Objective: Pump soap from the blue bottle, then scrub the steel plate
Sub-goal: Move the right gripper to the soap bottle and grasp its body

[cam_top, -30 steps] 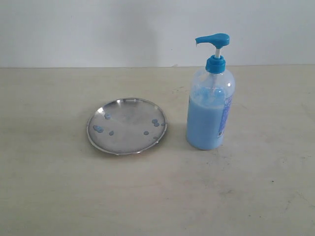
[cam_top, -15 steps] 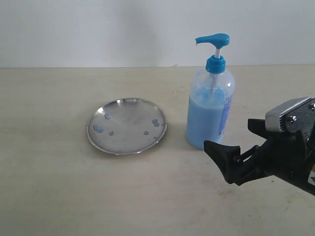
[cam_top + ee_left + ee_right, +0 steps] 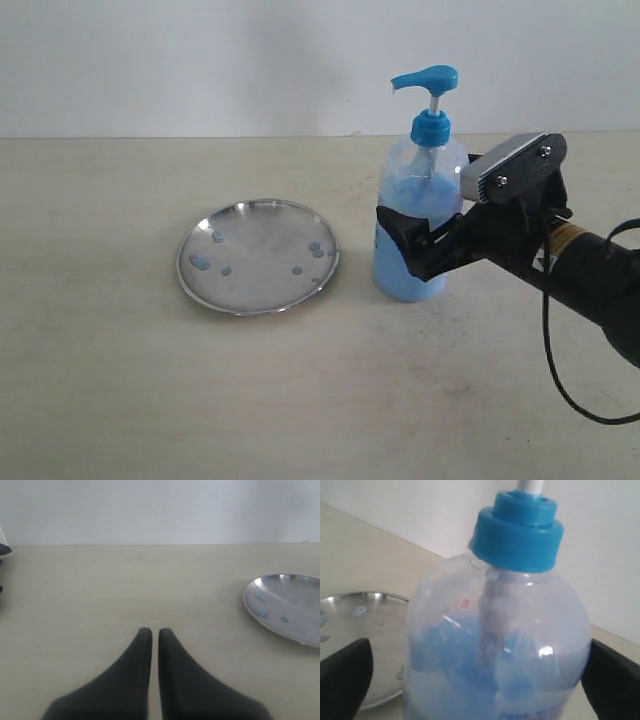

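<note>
1. Table (image 3: pixel 120 400): pale, matte, with a white wall (image 3: pixel 200 60) at the far side.
2. Steel plate (image 3: pixel 260 240): lies flat on the table, left of centre. Small drops (image 3: pixel 200 262) of blue soap are scattered over its left and right parts.
3. Blue bottle (image 3: pixel 425 172): stands on the table just right of the plate and apart from it. The pump head (image 3: pixel 428 78) is up, with its spout pointing left. Light blue soap (image 3: pixel 393 282) fills the lower body and the shoulder is clear. The right wrist view shows the blue collar (image 3: pixel 517 530) close up.
4. Right gripper (image 3: pixel 479 675): reaches in from the right at mid-height of the bottle, on a dark arm trailing a black cable (image 3: pixel 560 370).
5. Its jaws stand wide apart with the bottle between them. The near finger (image 3: pixel 408 242) crosses the front of the bottle's body in the exterior view, and the far one is mostly hidden behind it.
6. In the right wrist view one finger shows a gap to the bottle wall and the other sits right at the wall. Whether that one presses on it cannot be told.
7. Left gripper (image 3: pixel 151 631): out of the exterior view. Its own camera shows the two black fingers drawn together with only a thin slit between the tips, holding nothing.
8. It hangs over bare table, well apart from the plate, which shows at the edge of that view.
</note>
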Available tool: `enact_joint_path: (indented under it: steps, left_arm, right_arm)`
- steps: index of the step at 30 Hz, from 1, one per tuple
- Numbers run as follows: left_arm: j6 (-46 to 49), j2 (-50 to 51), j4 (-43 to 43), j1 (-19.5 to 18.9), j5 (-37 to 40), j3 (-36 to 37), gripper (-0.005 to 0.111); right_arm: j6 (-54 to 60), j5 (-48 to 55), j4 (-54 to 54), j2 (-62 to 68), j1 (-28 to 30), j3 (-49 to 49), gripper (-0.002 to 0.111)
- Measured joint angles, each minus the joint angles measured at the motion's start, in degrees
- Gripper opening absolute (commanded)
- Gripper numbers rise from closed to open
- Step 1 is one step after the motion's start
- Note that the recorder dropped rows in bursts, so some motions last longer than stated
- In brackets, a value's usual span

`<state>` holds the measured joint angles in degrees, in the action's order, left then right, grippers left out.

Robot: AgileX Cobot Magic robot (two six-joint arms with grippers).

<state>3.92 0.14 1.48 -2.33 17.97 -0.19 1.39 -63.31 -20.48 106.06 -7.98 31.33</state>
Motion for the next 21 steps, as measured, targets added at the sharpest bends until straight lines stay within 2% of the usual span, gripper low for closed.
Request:
enact_joint_path:
  steps: [18, 19, 21]
  left_arm:
    - [0.0, 0.0, 0.0, 0.0, 0.0, 0.0, 0.004]
    - [0.0, 0.0, 0.0, 0.0, 0.0, 0.0, 0.004]
    - [0.0, 0.0, 0.0, 0.0, 0.0, 0.0, 0.004]
  right_arm:
    - [-1.86, 0.11, 0.23, 10.76, 0.0, 8.55, 0.103]
    - [-2.0, 0.11, 0.39, 11.05, 0.0, 8.55, 0.101]
    - [-2.46, 0.0, 1.01, 11.55, 0.0, 8.68, 0.09]
